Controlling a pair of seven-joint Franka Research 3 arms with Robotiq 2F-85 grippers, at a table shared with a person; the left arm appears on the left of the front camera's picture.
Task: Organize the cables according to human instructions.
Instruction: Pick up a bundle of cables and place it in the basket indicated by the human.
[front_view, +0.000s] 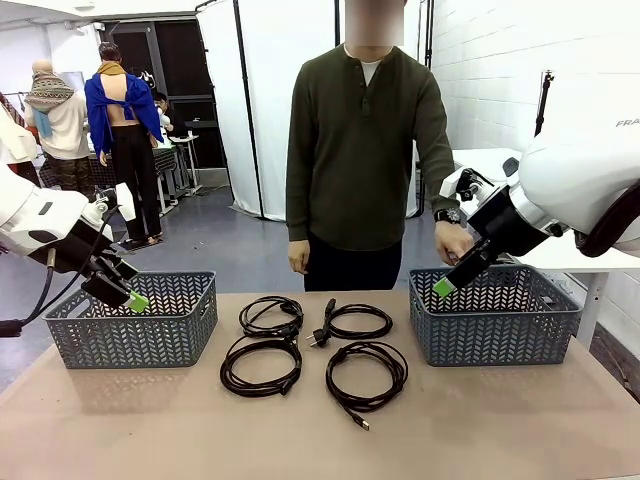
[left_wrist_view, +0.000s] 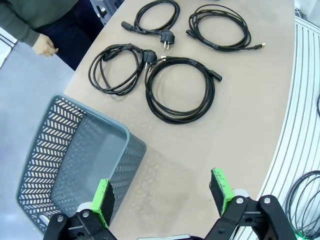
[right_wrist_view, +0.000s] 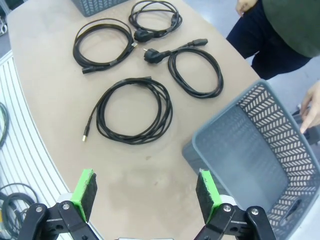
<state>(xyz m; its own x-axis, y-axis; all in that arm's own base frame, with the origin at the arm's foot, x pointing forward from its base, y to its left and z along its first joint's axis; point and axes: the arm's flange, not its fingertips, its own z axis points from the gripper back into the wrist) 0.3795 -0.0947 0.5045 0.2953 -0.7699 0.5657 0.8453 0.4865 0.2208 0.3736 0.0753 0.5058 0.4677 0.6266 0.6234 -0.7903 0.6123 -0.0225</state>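
A: What is the table (front_view: 150, 430) made of?
B: It's a smooth, matt tan board, like laminate, with faint scuffs in the right wrist view.
A: And the cables (left_wrist_view: 211, 92)?
B: Black rubbery sheathing with a slight sheen, and moulded plastic plugs.
A: The baskets (front_view: 130, 325)?
B: Grey moulded plastic with lattice walls and a dull finish.
A: The robot?
B: The right arm (front_view: 585, 170) has a glossy white shell, hard plastic by the look. The green pads (right_wrist_view: 85, 192) look rubbery and matt.
A: The person's shirt (front_view: 350, 150)?
B: Soft knitted cloth, no shine. The wristwatch (front_view: 448, 215) may be metal, but it's too small to tell.
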